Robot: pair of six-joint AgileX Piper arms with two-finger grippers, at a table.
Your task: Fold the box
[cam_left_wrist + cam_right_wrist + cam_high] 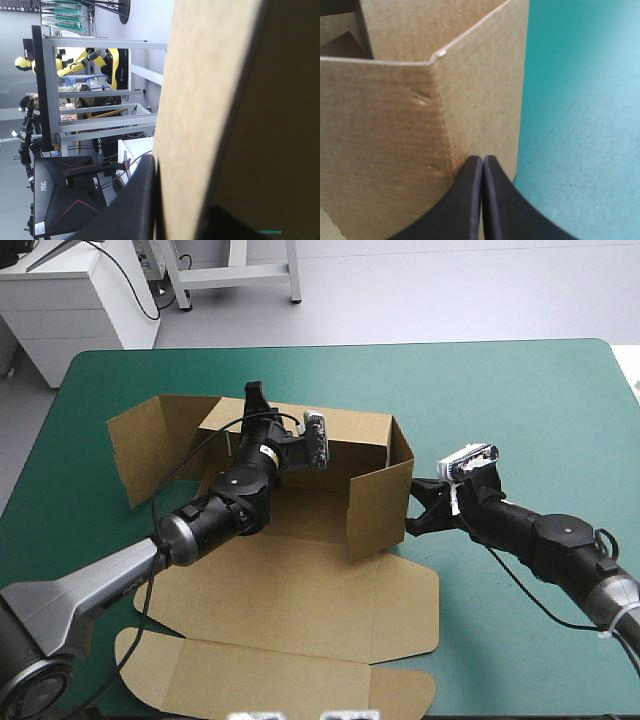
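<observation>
The box (378,508) sits mid-table on the teal-green cover (520,390), its lid (300,590) flat on the near side; your left gripper (254,402) clamps the far wall (350,440), I think to hold it upright; the right gripper (483,159), closed on nothing, presses the right corner from outside.

One box (300,590) sits on one table (520,390), with two pincers, the left pincer (254,400) and the right pincer (483,160).
</observation>
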